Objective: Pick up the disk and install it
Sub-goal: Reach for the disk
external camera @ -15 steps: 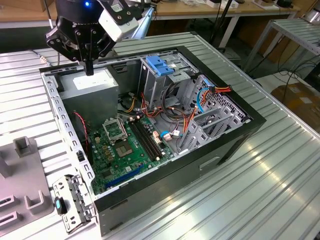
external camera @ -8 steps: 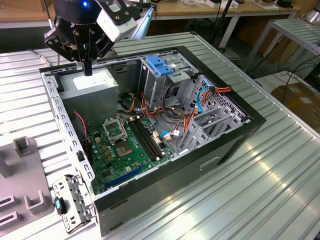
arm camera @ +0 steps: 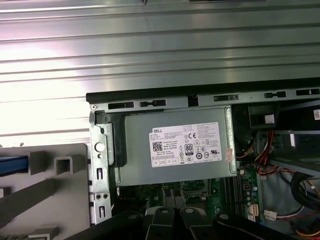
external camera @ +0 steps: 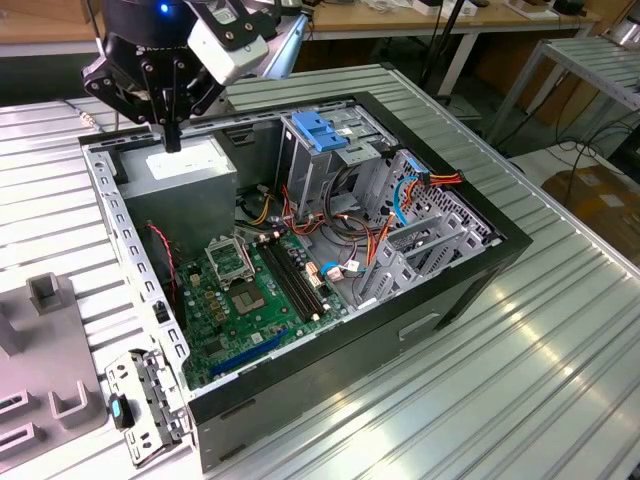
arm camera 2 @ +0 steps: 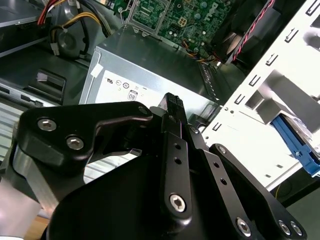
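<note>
The disk (arm camera: 10, 165) shows just 1 blue side rail in the first wrist view, resting on the grey fixture (arm camera: 60, 195) just outside the computer case (arm camera: 100, 170).

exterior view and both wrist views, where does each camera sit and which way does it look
Exterior view: stands apart, above, looking down at the open computer case; the arm and jaws show.
First wrist view: on the wrist, looking down at the power-supply box; the jaws show.
Second wrist view: on the wrist, looking along the jaws at that box.
All three share the box.
</note>
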